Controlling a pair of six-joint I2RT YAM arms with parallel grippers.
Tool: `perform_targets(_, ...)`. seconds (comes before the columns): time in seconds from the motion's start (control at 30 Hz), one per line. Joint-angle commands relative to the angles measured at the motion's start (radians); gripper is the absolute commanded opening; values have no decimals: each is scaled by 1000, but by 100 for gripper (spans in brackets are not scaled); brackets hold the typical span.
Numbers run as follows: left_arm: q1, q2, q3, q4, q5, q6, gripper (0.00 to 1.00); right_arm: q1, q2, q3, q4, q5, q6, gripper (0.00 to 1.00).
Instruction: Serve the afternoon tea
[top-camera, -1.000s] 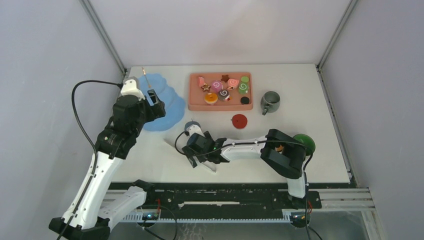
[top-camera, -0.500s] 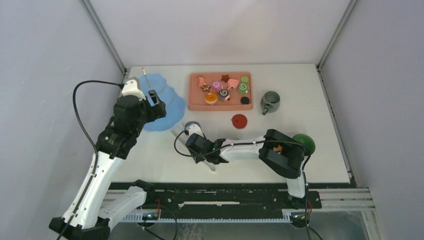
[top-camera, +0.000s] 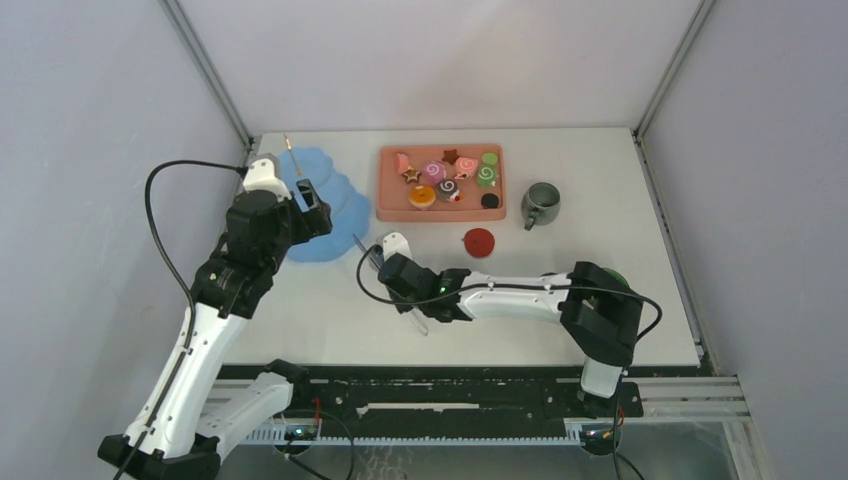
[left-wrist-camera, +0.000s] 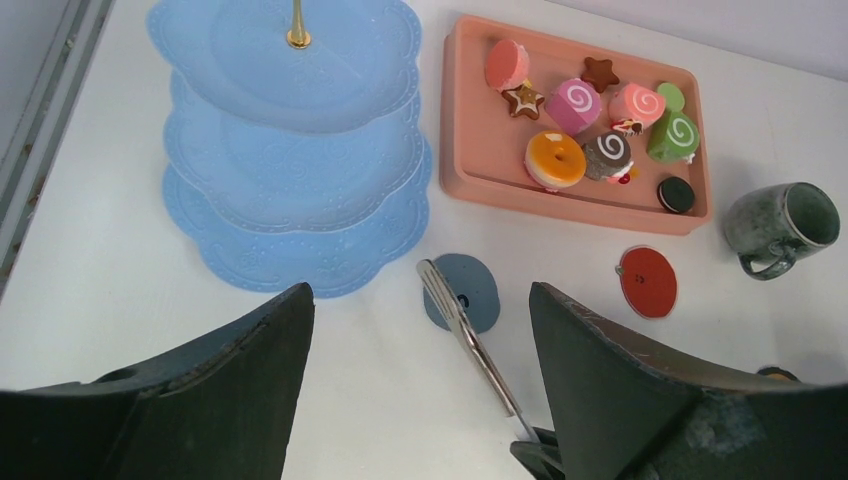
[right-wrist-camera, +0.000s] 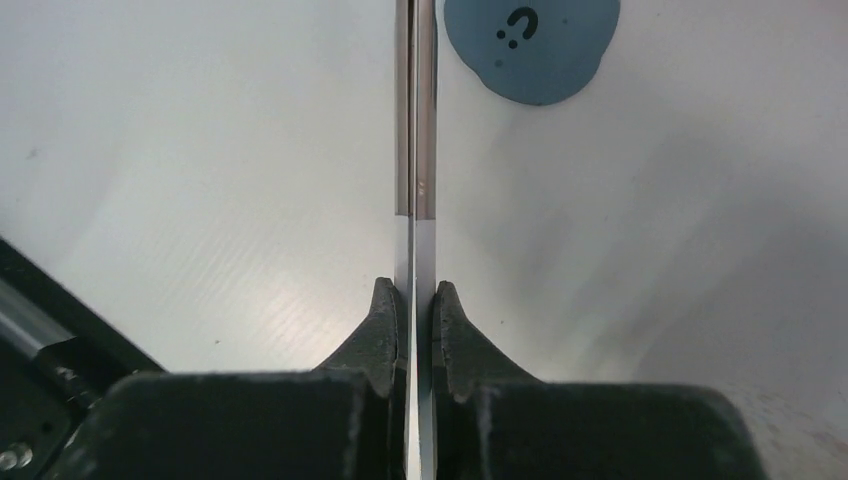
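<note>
Tower (left-wrist-camera: 290, 160): blue, three scalloped tiers.

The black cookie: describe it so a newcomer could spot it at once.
Find the salmon-pink tray. In its corner nearest the grey mug lies the black cookie. It is the only black piece, flat and round; its neighbours are coloured swirls.

In the right wrist view the tongs (right-wrist-camera: 415, 150) run off the top edge, and the blue-grey disc (right-wrist-camera: 530, 45) is cropped there too. From above, the right arm (top-camera: 600, 315) covers most of the green mug (top-camera: 614, 274).
</note>
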Motion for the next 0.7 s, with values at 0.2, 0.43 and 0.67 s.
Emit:
perform_targets(0.2, 70, 24, 179, -24, 69, 39, 85, -194, -215, 150, -202, -187, -24, 0)
perform_targets(0.43, 91, 43, 154, -2, 165, 8, 84, -343, -209, 334, -498, -251, -117, 0)
perform_targets(0.67, 90, 80, 135, 31, 290, -13, 84, -456, -237, 348, -574, -323, -144, 0)
